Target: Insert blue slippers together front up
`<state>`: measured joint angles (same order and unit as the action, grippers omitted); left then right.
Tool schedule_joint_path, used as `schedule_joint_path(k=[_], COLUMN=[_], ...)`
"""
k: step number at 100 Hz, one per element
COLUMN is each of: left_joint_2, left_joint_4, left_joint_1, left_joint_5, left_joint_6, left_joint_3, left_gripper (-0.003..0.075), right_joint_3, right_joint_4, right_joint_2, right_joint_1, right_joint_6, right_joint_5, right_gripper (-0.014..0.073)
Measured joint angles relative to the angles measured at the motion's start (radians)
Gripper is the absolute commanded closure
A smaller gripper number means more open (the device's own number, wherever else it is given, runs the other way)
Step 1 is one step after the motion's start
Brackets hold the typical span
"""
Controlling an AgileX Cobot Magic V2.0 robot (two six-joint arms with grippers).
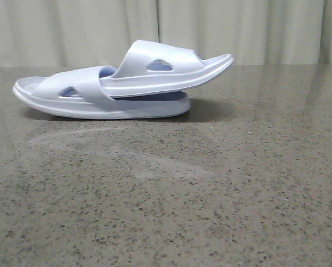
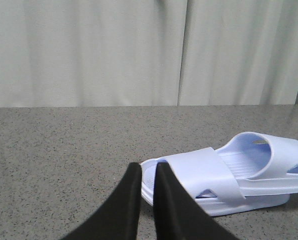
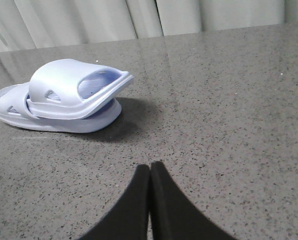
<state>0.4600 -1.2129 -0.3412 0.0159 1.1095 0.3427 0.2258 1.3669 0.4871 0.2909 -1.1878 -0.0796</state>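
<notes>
Front view: blue slippers [image 1: 121,83] nested on table [image 1: 210,194] | left gripper [image 2: 148,172] barely parted, holding nothing | right gripper [image 3: 150,172] closed, holding nothing

Lighting: even, diffuse, moderately bright, from overhead. Broad pale glare streak on the speckled tabletop [image 1: 127,161] in front view. Soft dark shadow under the nested blue slippers [image 1: 121,83], spilling toward their raised end; same shadow in right wrist view. Focus sharp on the table; near black fingers [image 3: 139,210] slightly soft. Curtain [image 2: 89,50] flat, low contrast.
</notes>
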Motion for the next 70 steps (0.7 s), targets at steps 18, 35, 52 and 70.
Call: schedule_joint_path(k=[18,35,52,70], left_joint_2=[0.000,0.000,0.000,0.000], left_joint_4=[-0.008,-0.011,-0.011,-0.001], left_joint_1=[0.000,0.000,0.000,0.000], left_joint_5=[0.002,0.002,0.002,0.011], left_joint_6=[0.000,0.000,0.000,-0.002], left_joint_3=[0.000,0.000,0.000,-0.011], left_gripper=[0.0705,0.0705,0.0705,0.0705], right_joint_3=[-0.001,-0.001,-0.001,-0.001], right_joint_4=[0.004,0.005,0.006,0.006], right_joint_2=[0.000,0.000,0.000,0.000], right_joint_1=[0.000,0.000,0.000,0.000], right_joint_6=[0.000,0.000,0.000,0.000], right_joint_5=[0.004,0.004,0.004,0.004], right_gripper=[0.0672,0.0672,0.0672,0.0672])
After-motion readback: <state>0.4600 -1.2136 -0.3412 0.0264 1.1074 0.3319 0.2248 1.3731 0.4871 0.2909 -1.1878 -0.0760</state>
